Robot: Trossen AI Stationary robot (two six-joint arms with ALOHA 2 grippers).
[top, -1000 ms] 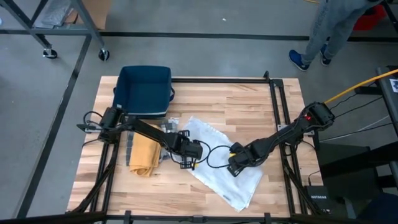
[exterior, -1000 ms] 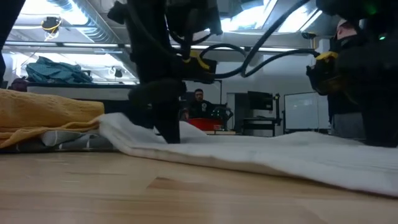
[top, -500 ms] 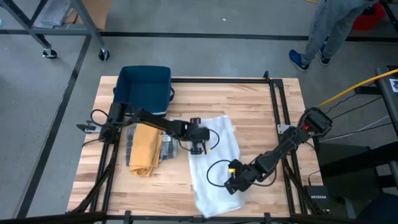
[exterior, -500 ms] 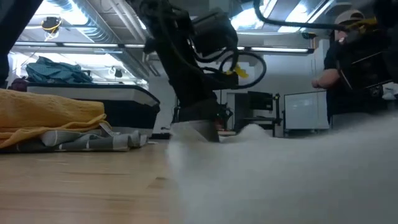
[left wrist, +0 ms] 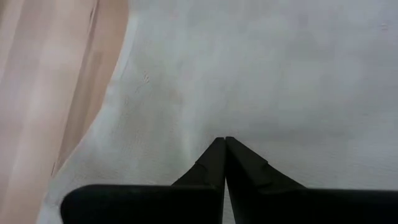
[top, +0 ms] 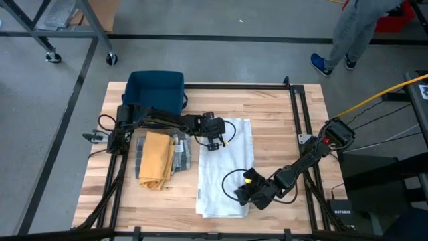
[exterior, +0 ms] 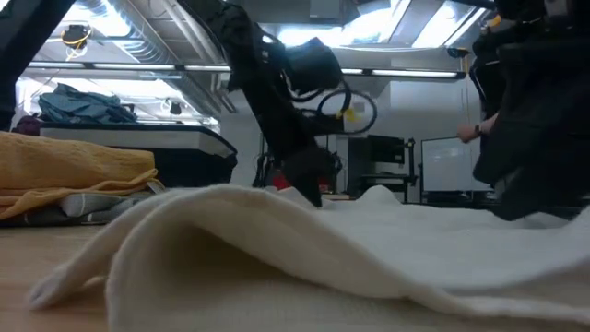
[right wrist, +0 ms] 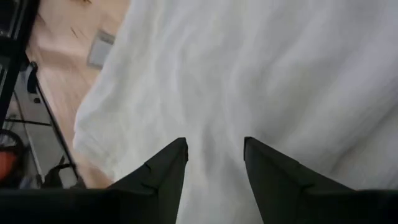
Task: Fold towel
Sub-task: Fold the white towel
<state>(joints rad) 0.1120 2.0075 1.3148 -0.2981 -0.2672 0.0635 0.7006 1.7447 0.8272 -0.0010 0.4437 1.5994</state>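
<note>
1. The white towel (top: 226, 167) lies as a long strip down the middle of the table (top: 281, 127), its near end by the front edge.
2. The left gripper (top: 214, 142) rests at the towel's far end, fingers (left wrist: 214, 163) pressed together on the cloth.
3. The right gripper (top: 249, 195) sits at the towel's near right edge, fingers (right wrist: 166, 167) spread apart over the fabric with nothing between them.
4. A yellow cloth (top: 155, 159) lies on a grey cloth (top: 182, 154) left of the towel.
5. A blue bin (top: 155, 97) stands at the table's far left.
</note>
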